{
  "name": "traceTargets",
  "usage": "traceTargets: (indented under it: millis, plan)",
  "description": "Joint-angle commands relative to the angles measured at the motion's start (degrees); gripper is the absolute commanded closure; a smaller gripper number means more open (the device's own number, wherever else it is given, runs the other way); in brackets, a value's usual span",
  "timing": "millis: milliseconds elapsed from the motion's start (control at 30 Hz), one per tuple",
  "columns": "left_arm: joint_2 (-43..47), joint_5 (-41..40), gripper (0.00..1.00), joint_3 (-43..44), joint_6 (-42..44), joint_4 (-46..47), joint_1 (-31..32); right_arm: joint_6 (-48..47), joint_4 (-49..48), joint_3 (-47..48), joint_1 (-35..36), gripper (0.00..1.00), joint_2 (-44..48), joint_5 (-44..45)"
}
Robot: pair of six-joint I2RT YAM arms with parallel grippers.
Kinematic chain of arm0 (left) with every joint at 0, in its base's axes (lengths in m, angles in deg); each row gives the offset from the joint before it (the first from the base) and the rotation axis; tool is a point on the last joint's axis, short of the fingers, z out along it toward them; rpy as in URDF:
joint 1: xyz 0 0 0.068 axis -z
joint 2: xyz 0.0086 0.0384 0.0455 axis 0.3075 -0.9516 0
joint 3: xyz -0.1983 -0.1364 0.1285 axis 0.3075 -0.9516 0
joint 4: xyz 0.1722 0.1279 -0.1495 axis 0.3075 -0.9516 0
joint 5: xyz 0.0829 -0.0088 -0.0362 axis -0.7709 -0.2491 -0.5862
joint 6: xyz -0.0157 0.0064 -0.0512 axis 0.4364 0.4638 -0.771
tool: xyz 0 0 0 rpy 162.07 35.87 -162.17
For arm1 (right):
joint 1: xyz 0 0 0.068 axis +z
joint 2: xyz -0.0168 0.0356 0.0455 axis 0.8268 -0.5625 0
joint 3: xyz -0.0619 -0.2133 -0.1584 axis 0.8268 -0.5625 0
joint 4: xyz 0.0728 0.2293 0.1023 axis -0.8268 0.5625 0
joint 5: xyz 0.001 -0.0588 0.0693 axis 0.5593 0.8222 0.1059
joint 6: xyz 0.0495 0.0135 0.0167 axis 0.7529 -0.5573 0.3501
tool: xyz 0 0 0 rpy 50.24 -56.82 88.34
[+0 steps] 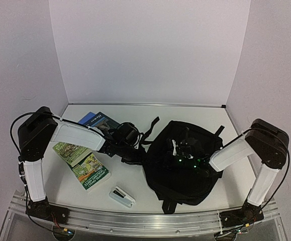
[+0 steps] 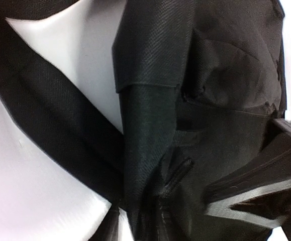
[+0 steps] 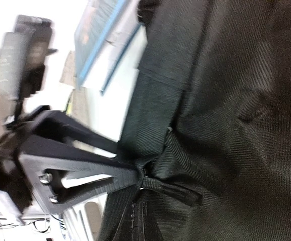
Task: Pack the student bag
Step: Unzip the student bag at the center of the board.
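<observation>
The student bag [image 1: 185,165], a large black backpack, lies flat at the centre right of the table. My left gripper [image 1: 137,156] is at the bag's left edge, shut on a fold of black fabric [image 2: 150,150] beside the zipper pull [image 2: 178,173]. In the right wrist view its fingers [image 3: 85,170] pinch the fabric next to that pull tab [image 3: 178,191]. My right gripper [image 1: 183,150] is over the top of the bag and shut on its fabric. In the left wrist view its fingers [image 2: 256,188] come in from the right. A black strap [image 2: 50,120] trails onto the table.
A blue book [image 1: 99,120] lies at the back left, partly under the left arm. Two green books [image 1: 82,160] lie at the left. A small white and navy object [image 1: 121,197] lies near the front edge. White walls enclose the table.
</observation>
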Motion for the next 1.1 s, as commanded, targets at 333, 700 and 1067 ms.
traceTargets:
  millis: [333, 700, 1067]
  plan:
    - [1.9, 1.2, 0.38, 7.0, -1.7, -1.7, -4.5, -2.3, 0.3, -1.8, 0.1, 1.0, 6.6, 1.4]
    - [-3.2, 7.6, 0.34, 8.0, -1.2, -1.9, -4.6, -0.5, 2.8, -3.3, -1.9, 0.67, 2.6, 3.0]
    - [-4.8, 7.5, 0.76, 8.8, -1.3, -2.9, -4.6, 1.1, -3.5, -1.2, -2.5, 0.69, -3.3, -4.2]
